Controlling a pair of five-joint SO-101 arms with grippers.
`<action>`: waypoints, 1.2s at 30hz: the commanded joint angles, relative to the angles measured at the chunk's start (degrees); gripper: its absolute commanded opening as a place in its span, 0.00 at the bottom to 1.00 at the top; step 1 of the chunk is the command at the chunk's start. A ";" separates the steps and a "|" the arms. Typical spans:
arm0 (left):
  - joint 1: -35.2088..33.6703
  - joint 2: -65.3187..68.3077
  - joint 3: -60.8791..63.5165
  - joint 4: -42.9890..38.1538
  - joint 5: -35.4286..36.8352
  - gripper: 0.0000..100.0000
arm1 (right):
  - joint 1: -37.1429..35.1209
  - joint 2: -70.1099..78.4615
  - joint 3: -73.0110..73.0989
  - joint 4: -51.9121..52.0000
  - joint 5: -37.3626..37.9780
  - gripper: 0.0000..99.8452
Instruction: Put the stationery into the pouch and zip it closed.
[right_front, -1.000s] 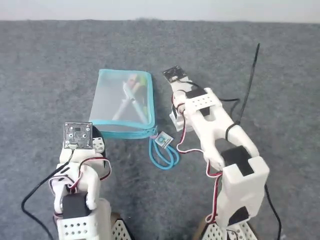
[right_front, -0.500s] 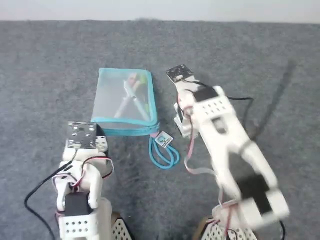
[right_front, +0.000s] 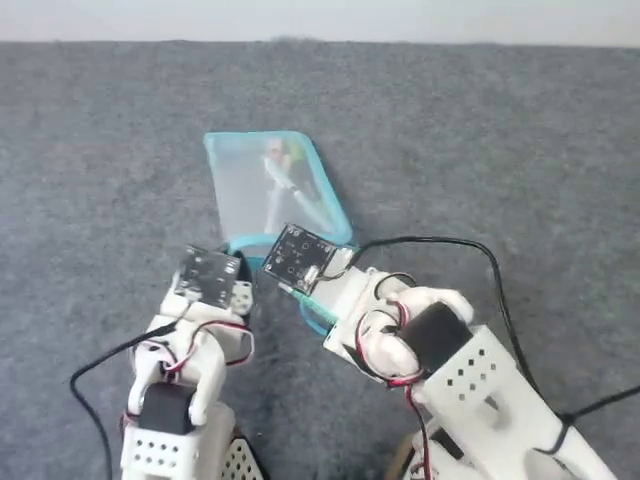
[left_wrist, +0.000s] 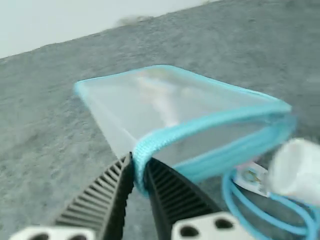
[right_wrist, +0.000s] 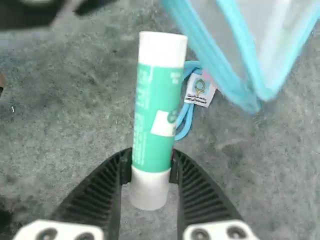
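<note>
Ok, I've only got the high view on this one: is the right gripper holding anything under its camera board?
Observer: Yes. The right gripper is shut on a green and white glue stick, gripped near its white end.
Reviewer: And the left one?
Observer: The left gripper pinches the pouch by its blue zipper edge, at a corner.
Reviewer: Is the stick inside yet?
Observer: No. Its free end is close to the pouch's blue edge, but outside it.
</note>
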 joint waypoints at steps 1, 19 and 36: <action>5.54 -1.23 -0.84 0.35 -0.70 0.01 | -0.57 2.68 -0.44 -0.57 0.88 0.01; 5.80 -1.23 -1.01 0.26 -0.70 0.01 | 8.92 23.52 -11.60 -2.77 -4.66 0.01; 6.24 -1.23 -1.01 0.26 -3.87 0.01 | 10.24 43.12 -41.05 9.01 -8.18 0.01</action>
